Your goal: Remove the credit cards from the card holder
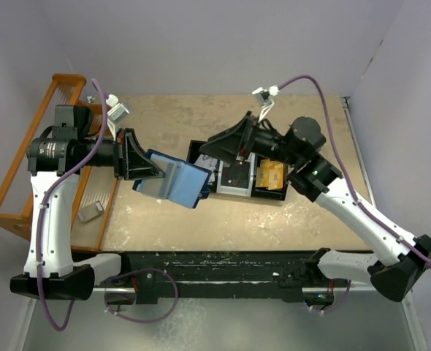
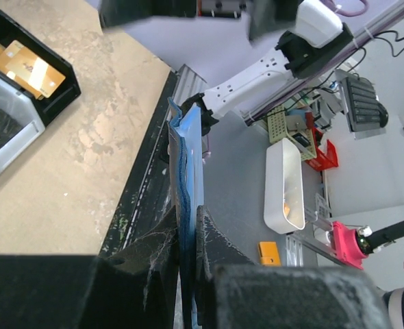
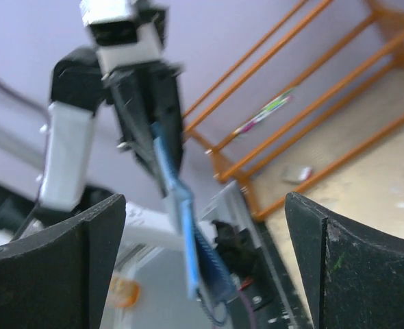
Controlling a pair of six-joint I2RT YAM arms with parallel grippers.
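Observation:
My left gripper (image 1: 151, 170) is shut on one edge of the open navy-blue card holder (image 1: 173, 183) and holds it above the table, left of the black tray. In the left wrist view the card holder (image 2: 186, 157) stands edge-on, pinched at my left gripper (image 2: 187, 240). My right gripper (image 1: 214, 150) is open and empty over the tray's left end, facing the holder. In the right wrist view the card holder (image 3: 188, 233) hangs between my wide-open fingers (image 3: 356, 267), apart from both. Gold cards (image 1: 270, 175) lie in the tray's right compartment and show in the left wrist view (image 2: 27, 68).
The black three-compartment tray (image 1: 274, 196) sits mid-table with a grey-white item (image 1: 235, 175) in its middle compartment. An orange wooden rack (image 1: 25, 168) stands along the left edge, with a small grey object (image 1: 90, 212) in it.

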